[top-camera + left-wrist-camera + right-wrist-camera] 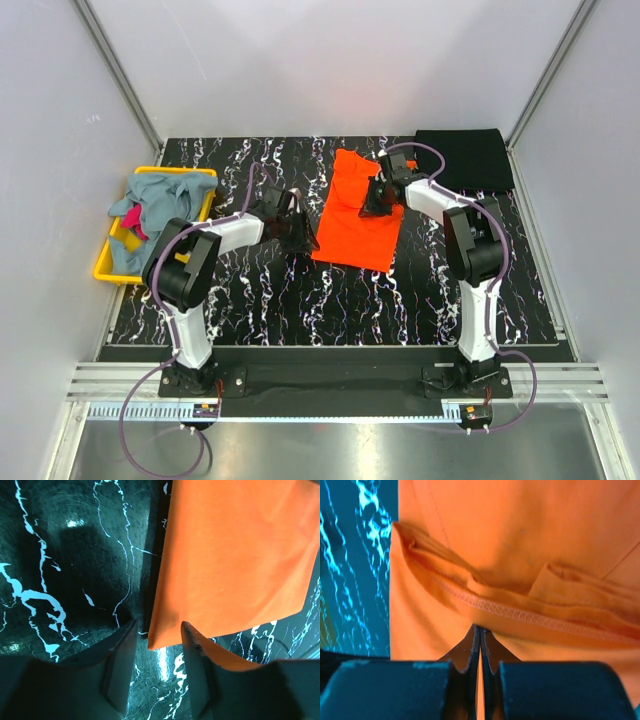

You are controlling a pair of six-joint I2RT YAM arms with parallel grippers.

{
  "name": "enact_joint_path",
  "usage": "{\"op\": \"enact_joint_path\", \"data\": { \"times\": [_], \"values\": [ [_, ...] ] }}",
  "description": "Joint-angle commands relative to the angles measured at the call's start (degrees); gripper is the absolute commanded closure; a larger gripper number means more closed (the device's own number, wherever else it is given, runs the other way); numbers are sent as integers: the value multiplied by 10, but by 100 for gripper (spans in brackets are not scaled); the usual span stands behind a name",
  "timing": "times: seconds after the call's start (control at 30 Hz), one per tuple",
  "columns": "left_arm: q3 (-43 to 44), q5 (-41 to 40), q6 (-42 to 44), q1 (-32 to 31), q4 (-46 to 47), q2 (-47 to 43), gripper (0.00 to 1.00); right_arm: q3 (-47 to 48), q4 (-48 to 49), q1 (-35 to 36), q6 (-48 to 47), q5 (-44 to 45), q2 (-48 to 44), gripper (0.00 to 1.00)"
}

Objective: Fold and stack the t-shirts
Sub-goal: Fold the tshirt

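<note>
Two grippers work the orange shirt lying mid-table; the right gripper pinches its hem, likely to fold it over; the left gripper stands spread astride a corner, seemingly ready to grab.

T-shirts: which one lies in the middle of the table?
The orange t-shirt; the black mat lies at the far right, the rest in the yellow bin.
</note>
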Motion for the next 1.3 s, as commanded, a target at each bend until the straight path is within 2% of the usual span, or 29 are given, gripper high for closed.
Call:
{"op": "enact_joint_path", "data": {
  "times": [0.0, 0.07, 0.17, 0.37, 0.67, 0.83, 1.0, 1.27],
  "values": [
    [1, -15, 12, -2, 16, 12, 58, 45, 16, 4, 3, 34, 14, 95],
    [1, -15, 14, -4, 15, 13, 62, 55, 14, 3, 2, 42, 28, 95],
    [1, -20, 16, -7, 15, 16, 72, 71, 10, 1, 1, 55, 44, 96],
    [1, -23, 15, -12, 12, 26, 100, 81, 11, -6, 6, 63, 46, 96],
    [8, -39, 11, -23, 0, 26, 100, 75, 2, -13, 6, 44, 26, 94],
    [9, -47, 9, -34, -5, 25, 100, 80, -11, -11, 32, -14, 6, 94],
    [8, -59, 6, -41, -5, 22, 100, 75, -19, -10, 29, -24, -12, 94],
    [10, -60, 4, -45, -9, 21, 100, 97, -28, -11, 31, -21, 10, 94]
  ]
}}
